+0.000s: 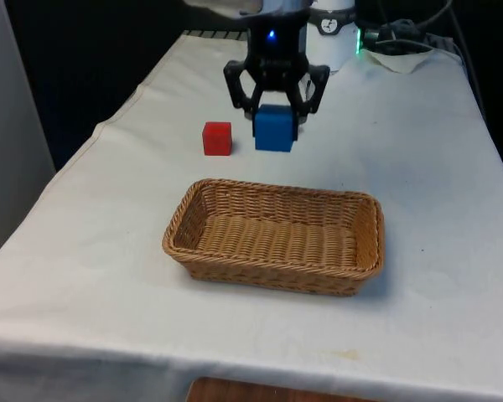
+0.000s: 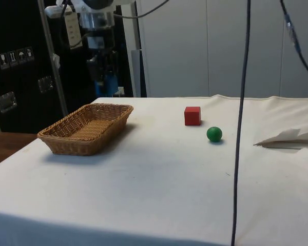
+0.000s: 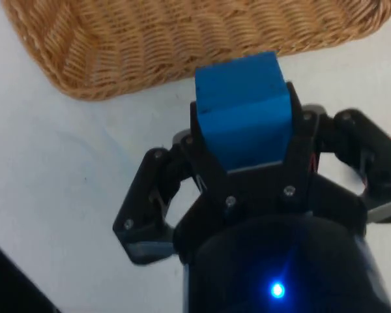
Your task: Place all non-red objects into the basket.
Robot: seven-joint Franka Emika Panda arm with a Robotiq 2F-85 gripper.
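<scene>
My gripper (image 1: 275,115) is shut on a blue cube (image 1: 275,130) and holds it high above the cloth, just behind the far long rim of the wicker basket (image 1: 235,188). In the wrist view the blue cube (image 3: 243,107) sits between the black fingers (image 3: 302,140), with the basket (image 3: 150,45) just beyond it. From the side, the gripper (image 2: 109,82) hangs higher than the basket (image 2: 61,141). A red cube (image 1: 217,138) rests on the cloth to the front view's left of the blue one. A green ball (image 2: 214,134) lies near the red cube (image 2: 192,116).
Crumpled white paper (image 2: 290,138) lies at the table's far end near the robot's base. A dark cable (image 2: 241,128) hangs down across the side view. Open cloth surrounds the basket on all sides.
</scene>
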